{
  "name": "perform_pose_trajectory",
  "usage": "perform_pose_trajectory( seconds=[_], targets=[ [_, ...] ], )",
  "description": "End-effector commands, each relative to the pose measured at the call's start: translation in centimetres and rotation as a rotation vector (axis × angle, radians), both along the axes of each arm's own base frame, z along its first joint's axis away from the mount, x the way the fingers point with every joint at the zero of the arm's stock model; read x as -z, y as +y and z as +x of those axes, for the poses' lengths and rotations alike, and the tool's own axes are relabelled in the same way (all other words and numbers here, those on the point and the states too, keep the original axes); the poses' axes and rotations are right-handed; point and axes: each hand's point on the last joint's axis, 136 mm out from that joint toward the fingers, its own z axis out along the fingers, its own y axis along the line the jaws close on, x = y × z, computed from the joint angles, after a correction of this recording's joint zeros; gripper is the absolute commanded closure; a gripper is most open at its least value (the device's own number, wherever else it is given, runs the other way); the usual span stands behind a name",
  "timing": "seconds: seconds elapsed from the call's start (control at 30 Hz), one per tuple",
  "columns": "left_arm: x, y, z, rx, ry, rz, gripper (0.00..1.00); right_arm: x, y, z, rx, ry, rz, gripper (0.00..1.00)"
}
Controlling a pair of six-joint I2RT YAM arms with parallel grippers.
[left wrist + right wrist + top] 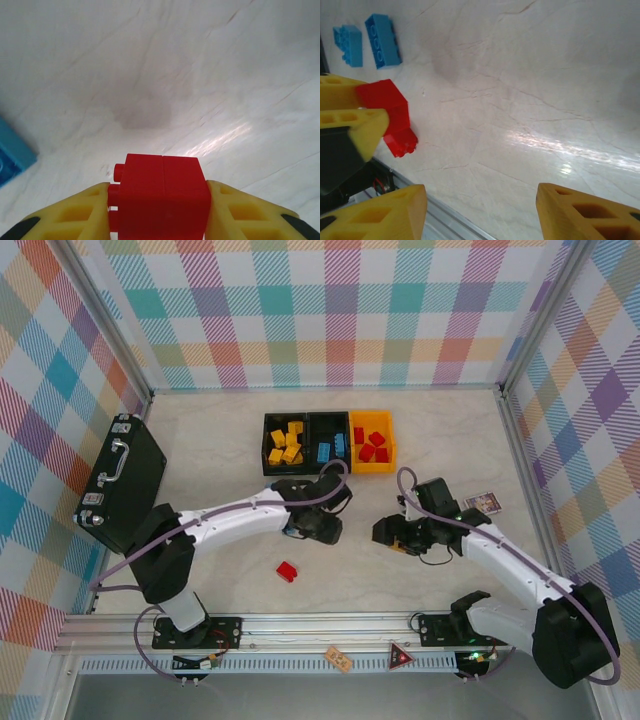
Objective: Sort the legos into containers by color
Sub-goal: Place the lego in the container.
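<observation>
The held red brick (160,185) is showing a smooth, glossy face with a seam running down its middle and round studs projecting from its left side. The left gripper (159,210) is clamping it, with the yellow fingers (85,215) pressing against both flanks. In the top view this is taking place at mid-table, on the near side of the containers (329,415) and apart from them. The right gripper (481,200) is standing near, its jaws spread wide with nothing between them.

A loose red brick (287,571) is lying nearer the arm bases. Two blue bricks (382,40) are lying on the table beyond the clamped brick. Within the containers, yellow bricks (286,443) are sitting in the left black bin, blue bricks (330,448) in the middle black bin and red bricks (371,445) in the yellow-orange bin.

The table (220,430) is presenting a pale, marbled, glossy finish that is catching streaks of light. A black briefcase (120,480) is resting at its left edge and a small card (482,503) at the right. Pastel plaid panels (330,310) are enclosing three sides, and an aluminium rail (300,625) is running along the near edge.
</observation>
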Motion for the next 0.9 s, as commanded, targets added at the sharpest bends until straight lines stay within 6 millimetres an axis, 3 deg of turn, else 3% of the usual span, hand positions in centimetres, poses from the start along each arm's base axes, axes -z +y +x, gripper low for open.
perform_pose_trajectory(
  seconds=[0.0, 0.2, 0.5, 0.87],
  targets=[
    [-1.1, -1.3, 1.8, -0.038, -0.023, -0.030, 0.68, -1.4, -1.7, 1.4, 0.098, -0.050, -0.050, 0.40],
    [-2.8, -3.7, 5.2, -0.074, -0.034, -0.097, 0.68, -3.1, -3.7, 3.8, 0.196, -0.123, -0.088, 0.40],
    [-4.6, -5.8, 11.2, -0.142, -0.085, -0.133, 0.68, -5.3, -5.7, 7.1, 0.250, -0.204, -0.150, 0.40],
    [-5.7, -8.7, 19.4, -0.188, -0.216, -0.135, 0.67, -6.0, -7.1, 10.2, 0.322, -0.236, -0.148, 0.40]
  ],
)
